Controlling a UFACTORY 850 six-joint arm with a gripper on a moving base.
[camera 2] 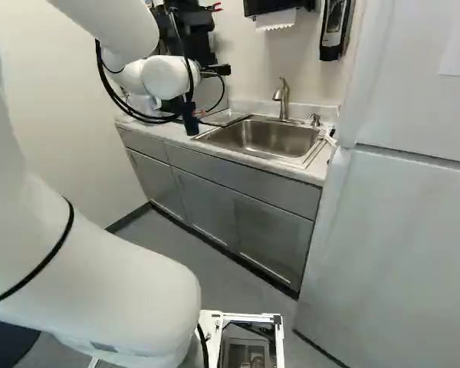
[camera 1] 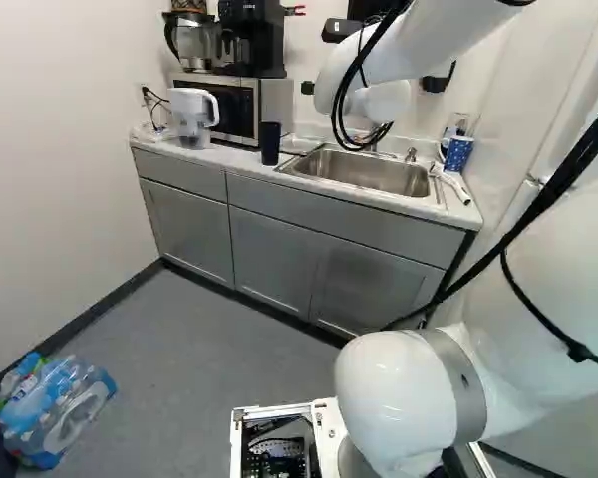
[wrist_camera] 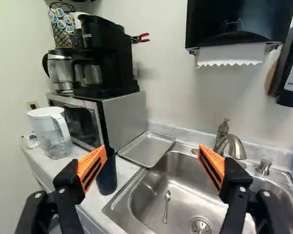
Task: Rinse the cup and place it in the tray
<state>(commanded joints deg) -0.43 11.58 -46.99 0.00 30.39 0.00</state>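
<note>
So I'm standing in this little kitchen and the robot's claw (camera 2: 198, 113) has its two fingers spread wide apart, orange pads facing each other, nothing between them touching both. The cup (wrist_camera: 107, 175), a dark one, is upright on the counter (wrist_camera: 128, 169), just beside the sink (wrist_camera: 154, 187), and in the wrist view one finger covers a bit of its rim. Can't tell what's inside it, tbh. The tray (wrist_camera: 147, 147) is a shallow metal one, lying flat between the microwave (wrist_camera: 124, 114) and the sink, near the back wall. There's a spoon (wrist_camera: 166, 207) down in the sink close to the drain (wrist_camera: 200, 226), and the tap (wrist_camera: 229, 144) stands behind the basin. Coffee maker (wrist_camera: 105, 53) sits on top of the microwave, clear pitcher (wrist_camera: 51, 131) in front of it, and a pack of water bottles (camera 1: 50, 408) is on the floor at the left of the left base view
</note>
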